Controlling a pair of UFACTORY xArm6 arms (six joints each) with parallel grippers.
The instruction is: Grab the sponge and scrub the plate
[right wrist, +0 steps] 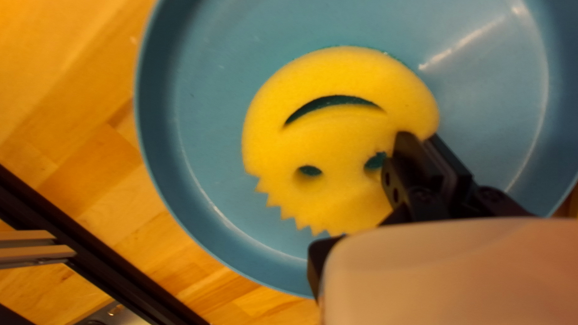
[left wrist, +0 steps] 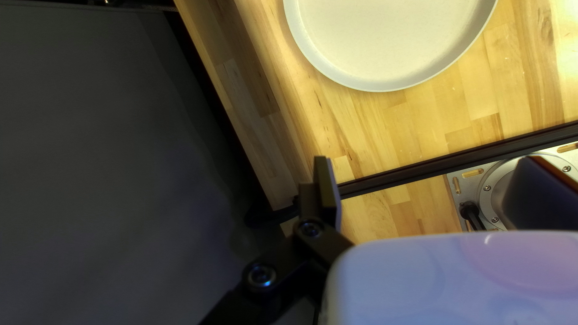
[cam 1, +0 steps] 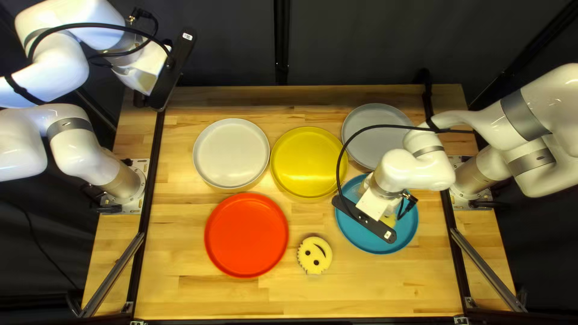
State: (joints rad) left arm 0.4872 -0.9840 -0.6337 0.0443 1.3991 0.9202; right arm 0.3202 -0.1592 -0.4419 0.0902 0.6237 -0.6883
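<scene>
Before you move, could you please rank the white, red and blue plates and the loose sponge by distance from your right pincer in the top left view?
1. Blue plate, beneath the right pincer.
2. Loose sponge, left of that.
3. Red plate, left of sponge.
4. White plate, behind red.

From above, the right pincer (cam 1: 363,219) hides most of the round yellow foam sponge (right wrist: 337,72) on the round blue plate (cam 1: 362,241); the left wrist view crops the round off-white plate (left wrist: 385,42).
</scene>
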